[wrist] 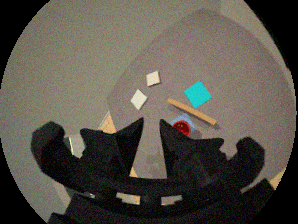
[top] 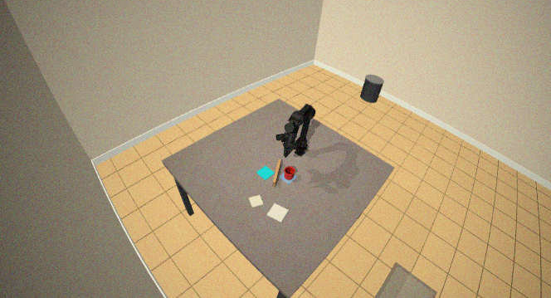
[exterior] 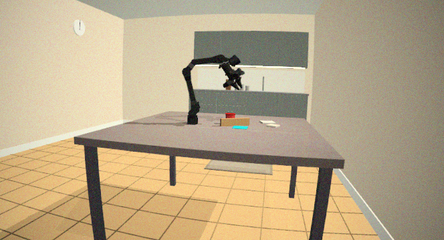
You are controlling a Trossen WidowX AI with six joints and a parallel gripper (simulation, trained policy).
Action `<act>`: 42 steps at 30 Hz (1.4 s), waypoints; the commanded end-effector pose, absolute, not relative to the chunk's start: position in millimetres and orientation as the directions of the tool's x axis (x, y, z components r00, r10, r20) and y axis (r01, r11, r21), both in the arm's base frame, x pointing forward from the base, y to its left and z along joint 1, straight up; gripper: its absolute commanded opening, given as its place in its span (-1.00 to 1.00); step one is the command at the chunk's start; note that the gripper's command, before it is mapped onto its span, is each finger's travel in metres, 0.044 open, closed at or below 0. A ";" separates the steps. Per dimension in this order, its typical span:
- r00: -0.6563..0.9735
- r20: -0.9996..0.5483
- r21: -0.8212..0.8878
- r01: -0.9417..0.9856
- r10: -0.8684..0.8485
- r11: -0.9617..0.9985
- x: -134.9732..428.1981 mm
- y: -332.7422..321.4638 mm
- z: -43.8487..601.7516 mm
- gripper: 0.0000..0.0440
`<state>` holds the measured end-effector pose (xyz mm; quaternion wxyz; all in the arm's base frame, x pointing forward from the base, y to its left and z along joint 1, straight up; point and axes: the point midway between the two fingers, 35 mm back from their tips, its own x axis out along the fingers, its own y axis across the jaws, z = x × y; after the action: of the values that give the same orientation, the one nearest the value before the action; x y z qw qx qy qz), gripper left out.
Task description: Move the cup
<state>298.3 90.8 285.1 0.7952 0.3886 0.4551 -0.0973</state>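
Note:
A red cup stands upright on the blue pad. Its inside looks dark and mottled in the wrist view; single marbles are too small to tell. The other pad, cyan, is bare, across a wooden bar. My gripper is partly open, with nothing between its fingertips. It hangs high above the table, tilted downward, clear of the cup. In the wrist view the cup shows just right of the right fingertip.
The low wooden bar stands on the table between the two pads. Two flat white squares lie beyond the pads, a smaller one and a larger one.

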 end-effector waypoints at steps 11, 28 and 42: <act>0.392 -0.907 0.394 0.669 0.151 0.630 288.8 95.1 261.3 -0.43; 0.166 -0.985 0.166 0.781 0.057 0.602 274.0 86.7 223.8 -0.42; 0.034 -0.999 0.021 0.827 -0.014 0.562 263.1 79.4 195.2 -0.35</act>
<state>265.5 81.1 204.4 0.6475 0.3397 0.6062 -0.3129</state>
